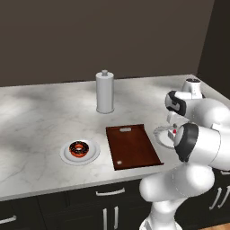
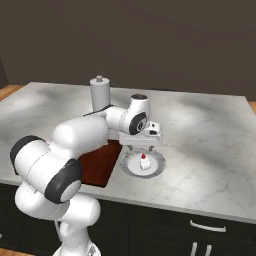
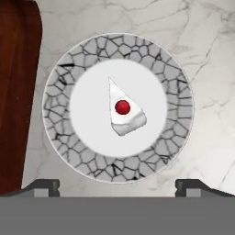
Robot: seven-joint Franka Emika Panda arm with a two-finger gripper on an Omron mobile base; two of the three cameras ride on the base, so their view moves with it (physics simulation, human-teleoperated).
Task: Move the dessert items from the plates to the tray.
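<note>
Right now the claw (image 2: 143, 148) hangs wide open over the white cake piece (image 3: 124, 108) on its plate (image 3: 174, 78); no writing shows.

1. Left base view looks forward and down over the counter (image 1: 40, 117) from behind the arm.
2. Right base view does likewise, sharing the tray (image 2: 97, 167) and canister (image 2: 100, 92).
3. Hand view looks straight down, close above a plate (image 3: 174, 73).

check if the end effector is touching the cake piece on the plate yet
Apart. In the right base view the open end effector hangs above the cake piece, with bare plate showing between them. The hand view shows the cake well clear of both fingertips.
</note>
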